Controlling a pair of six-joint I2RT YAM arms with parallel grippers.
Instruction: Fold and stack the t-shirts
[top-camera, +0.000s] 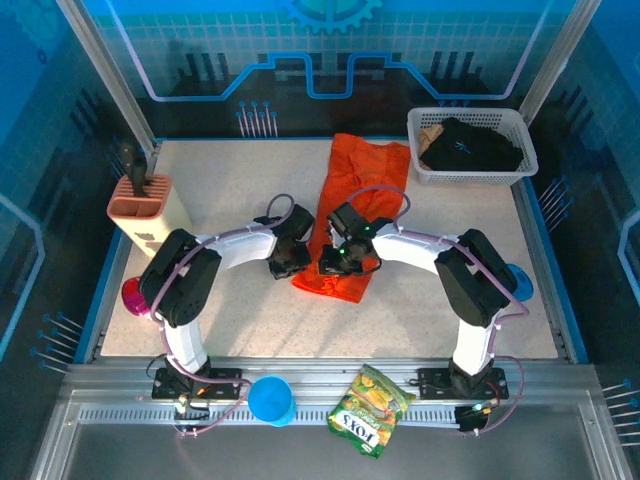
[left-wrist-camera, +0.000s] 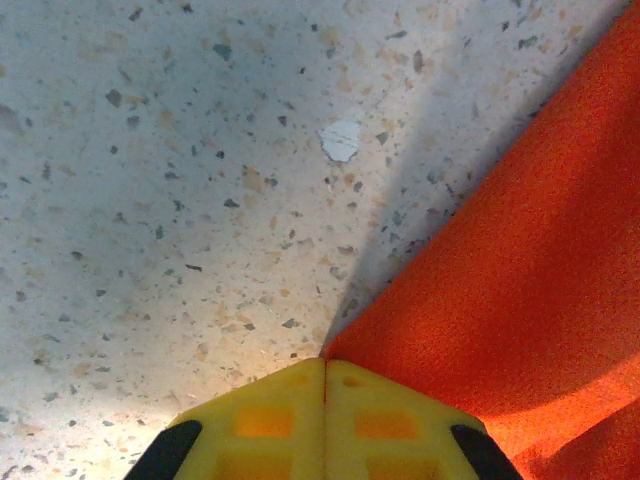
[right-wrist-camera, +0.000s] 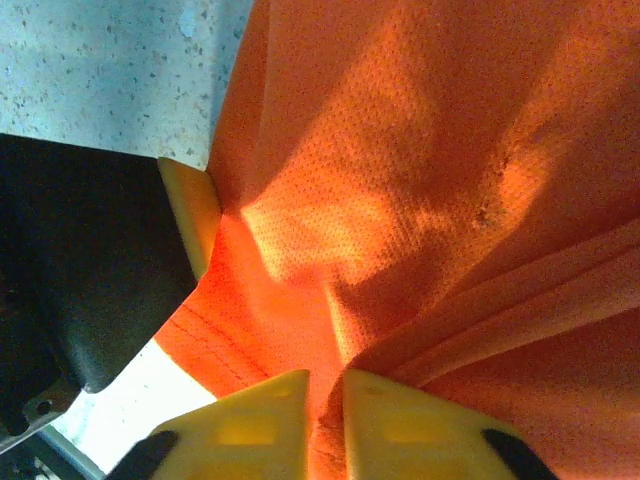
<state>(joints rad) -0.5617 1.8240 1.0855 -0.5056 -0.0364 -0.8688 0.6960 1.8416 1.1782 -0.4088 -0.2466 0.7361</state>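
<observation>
At far R sits basket (top-camera: 470, 177) w/ black t-shirt (top-camera: 472, 146), near orange t-shirt (top-camera: 357, 182).

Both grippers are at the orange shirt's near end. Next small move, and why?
Probably close the right gripper, then lift both together a little. The right gripper is slightly open around a pinch of the orange shirt, the left gripper looks shut on its left edge, and the shirt lies as a long strip, so raising the near end would start the fold.

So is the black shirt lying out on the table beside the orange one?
No: the black t-shirt sits bundled in the white basket at the far right corner, apart from the orange t-shirt.
</observation>
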